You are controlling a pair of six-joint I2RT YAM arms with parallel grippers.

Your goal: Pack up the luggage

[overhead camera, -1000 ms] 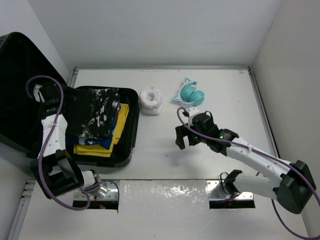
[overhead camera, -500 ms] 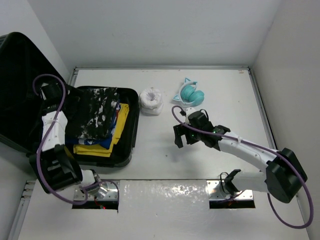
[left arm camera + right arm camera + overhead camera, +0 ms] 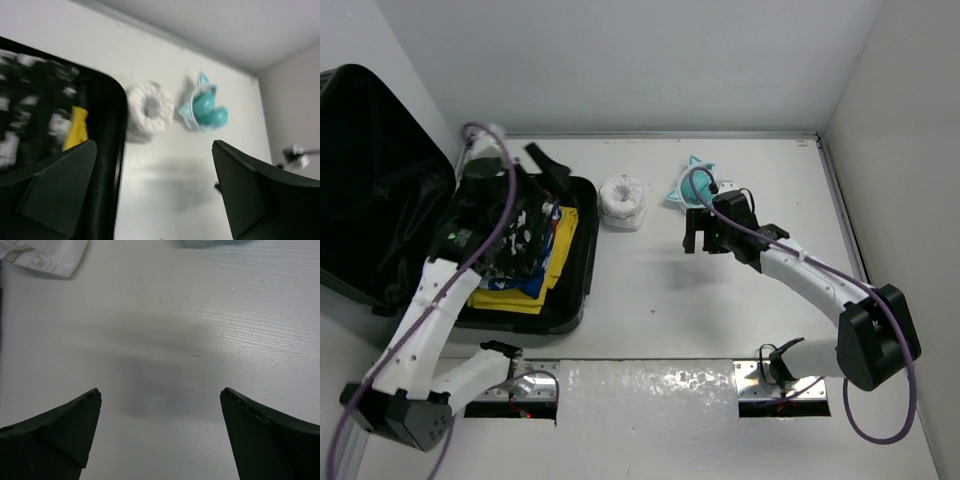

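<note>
Black left jaws and right jaws both stand wide apart, holding nothing: the left above the far right corner of the luggage (image 3: 584, 262), the right over bare tabletop (image 3: 650, 300) near teal headphones (image 3: 701, 188) and a white roll (image 3: 622, 200). The luggage lies open at the tabletop's left, with folded clothes (image 3: 560, 245) inside

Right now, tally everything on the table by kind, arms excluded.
Black hard-shell suitcase: 1
Folded garments inside it (black-and-white patterned, blue, yellow): 3
White rolled cloth bundle: 1
Teal cat-ear headphones: 1
Total: 6
</note>
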